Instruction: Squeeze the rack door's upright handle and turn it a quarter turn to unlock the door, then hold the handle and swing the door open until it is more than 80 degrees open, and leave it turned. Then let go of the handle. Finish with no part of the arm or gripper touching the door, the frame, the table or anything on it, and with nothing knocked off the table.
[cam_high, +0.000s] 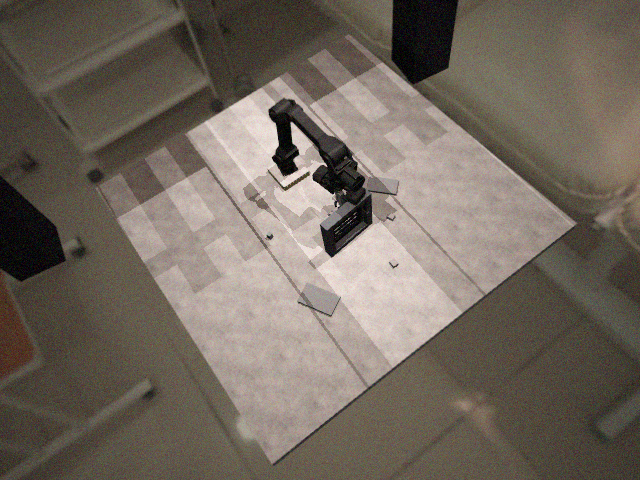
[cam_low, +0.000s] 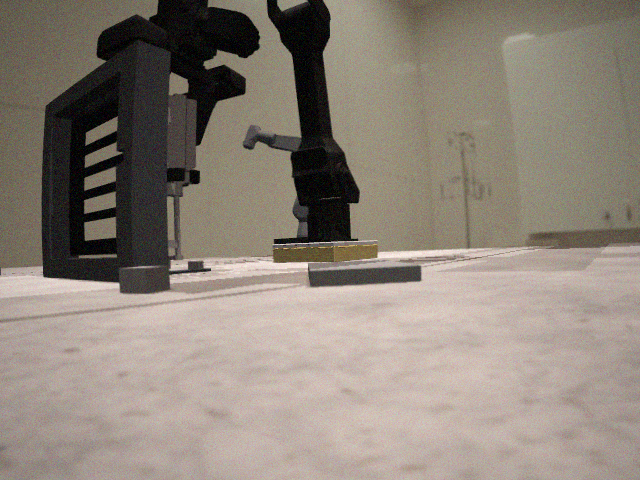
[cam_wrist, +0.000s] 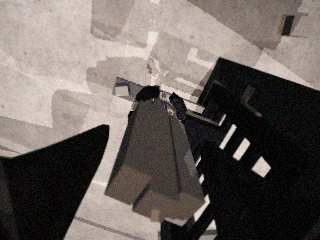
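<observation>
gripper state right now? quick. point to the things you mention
Gripper (cam_high: 345, 198) (cam_low: 187, 129) (cam_wrist: 156, 139): open, holding nothing; the door's upright handle (cam_low: 181, 136) (cam_wrist: 154, 145) stands between the parted jaws, with a visible gap on one side in the wrist view.

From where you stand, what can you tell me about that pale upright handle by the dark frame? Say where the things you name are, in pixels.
The handle (cam_low: 181, 135) (cam_wrist: 155, 145) is a tall, blocky grey grip, split lengthwise, with a black collar and thin rod below. It stands upright beside the frame (cam_high: 327, 240) (cam_low: 144, 155). The gripper's fingers are parted around it; contact is unclear.
</observation>
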